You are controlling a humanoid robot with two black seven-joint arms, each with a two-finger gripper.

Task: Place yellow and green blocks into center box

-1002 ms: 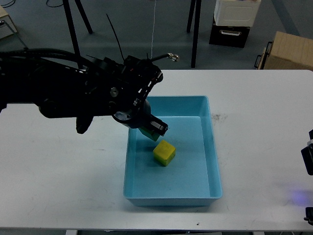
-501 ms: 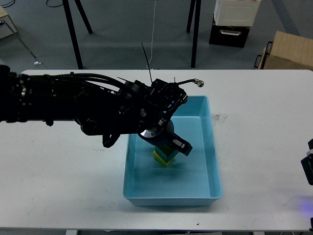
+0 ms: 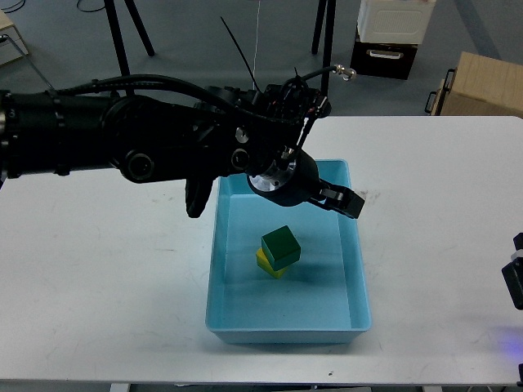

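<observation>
The green block [image 3: 280, 245] is resting on top of the yellow block [image 3: 270, 264], both lying inside the blue box [image 3: 357, 269] at the frame's centre. The left pincer [image 3: 339, 198] is hovering above and to the right of the stack, over the box's far right rim, holding nothing; its opening cannot be told. The box is sitting on the white bench [image 3: 106, 302]. The right pincer is partly visible at the frame's right edge.

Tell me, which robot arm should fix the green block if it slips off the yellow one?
Probably the left: its gripper hangs just above the blue box, near the green block on the yellow block.
</observation>
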